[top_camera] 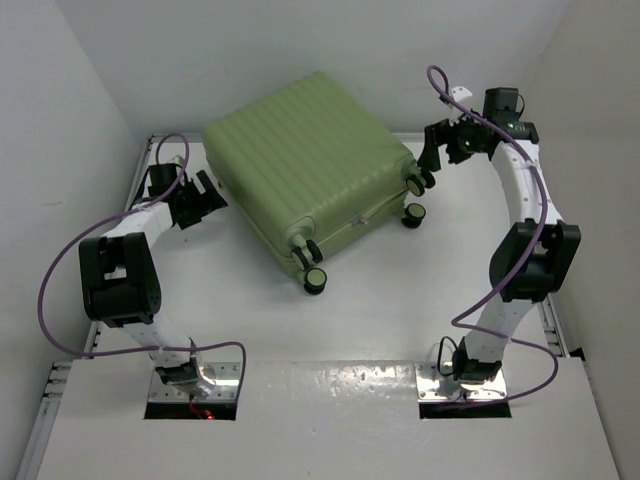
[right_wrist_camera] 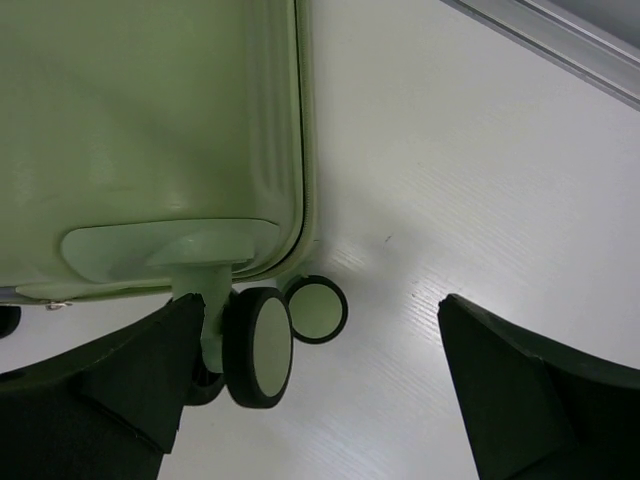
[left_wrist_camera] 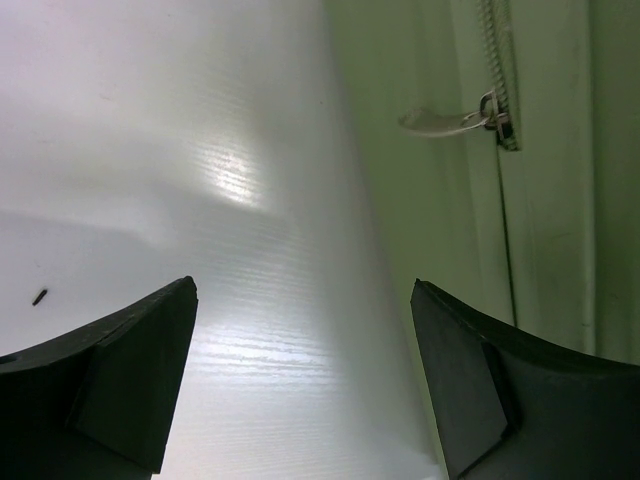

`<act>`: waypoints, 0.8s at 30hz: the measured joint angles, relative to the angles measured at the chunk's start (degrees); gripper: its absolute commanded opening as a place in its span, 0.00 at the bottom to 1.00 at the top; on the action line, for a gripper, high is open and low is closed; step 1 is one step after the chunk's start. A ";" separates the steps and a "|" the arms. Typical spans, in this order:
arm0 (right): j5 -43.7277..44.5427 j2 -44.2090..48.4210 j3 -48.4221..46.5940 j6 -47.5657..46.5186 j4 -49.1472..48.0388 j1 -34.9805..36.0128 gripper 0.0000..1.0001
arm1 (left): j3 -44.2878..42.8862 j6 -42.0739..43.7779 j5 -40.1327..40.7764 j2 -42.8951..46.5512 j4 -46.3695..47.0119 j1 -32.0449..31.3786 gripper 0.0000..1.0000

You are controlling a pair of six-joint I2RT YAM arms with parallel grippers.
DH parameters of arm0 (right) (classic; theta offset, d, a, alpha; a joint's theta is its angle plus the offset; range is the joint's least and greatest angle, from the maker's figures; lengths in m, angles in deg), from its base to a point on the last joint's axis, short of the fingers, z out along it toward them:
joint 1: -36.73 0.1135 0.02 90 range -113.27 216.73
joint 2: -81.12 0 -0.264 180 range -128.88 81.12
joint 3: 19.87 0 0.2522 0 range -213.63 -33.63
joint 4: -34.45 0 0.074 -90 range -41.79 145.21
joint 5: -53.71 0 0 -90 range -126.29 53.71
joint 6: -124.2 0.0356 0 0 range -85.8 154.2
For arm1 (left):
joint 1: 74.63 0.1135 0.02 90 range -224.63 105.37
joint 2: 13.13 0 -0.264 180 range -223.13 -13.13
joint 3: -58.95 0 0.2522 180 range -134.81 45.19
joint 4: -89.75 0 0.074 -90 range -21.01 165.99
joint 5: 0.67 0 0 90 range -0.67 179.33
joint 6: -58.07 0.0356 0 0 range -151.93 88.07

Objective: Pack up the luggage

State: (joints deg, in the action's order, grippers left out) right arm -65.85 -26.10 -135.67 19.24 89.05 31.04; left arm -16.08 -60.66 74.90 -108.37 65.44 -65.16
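A white table (top_camera: 350, 325) boxed in by plain white walls carries everything here. The luggage (top_camera: 310, 160), a light-green ribbed hard-shell case, lies flat toward the far middle of the table. Its shell is shut, so whatever is inside cannot be seen. In the left wrist view the zip runs closed along the case's side, and a small metal zip pull (left_wrist_camera: 445, 122) sticks out from it. Black-tyred wheels (top_camera: 314, 278) jut from the case's near and right-hand corners.

Purple cables (top_camera: 55, 275) loop off both arms, and a metal rail (right_wrist_camera: 560, 45) borders the table on the right. Nothing lies between either claw and the case.

The left gripper (top_camera: 210, 192) sits low, just beside the case's left edge, with its jaws spread wide and nothing in them. The green case shows past one finger.

The right gripper (top_camera: 436, 160) hangs by the case's far right corner, fully spread and empty. In its wrist view a pair of wheels shows just beside one finger
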 measured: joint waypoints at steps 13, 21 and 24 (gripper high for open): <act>-3.63 0.76 -0.59 -5.51 7.96 1.99 1.00 | 0.39 -0.02 -0.02 0.00 -0.11 0.00 0.90; -2.60 -1.92 -1.62 -9.09 10.75 6.91 1.00 | 0.39 0.02 -0.17 0.00 -0.39 0.00 0.90; -0.35 -4.42 -2.03 -10.54 11.32 8.50 1.00 | 0.39 0.02 -0.15 0.00 -0.59 0.00 0.90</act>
State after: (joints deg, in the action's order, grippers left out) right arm -66.20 -30.51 -137.70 8.71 100.37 39.54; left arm -15.69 -60.64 74.75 -108.37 64.85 -65.16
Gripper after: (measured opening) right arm 0.996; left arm 0.895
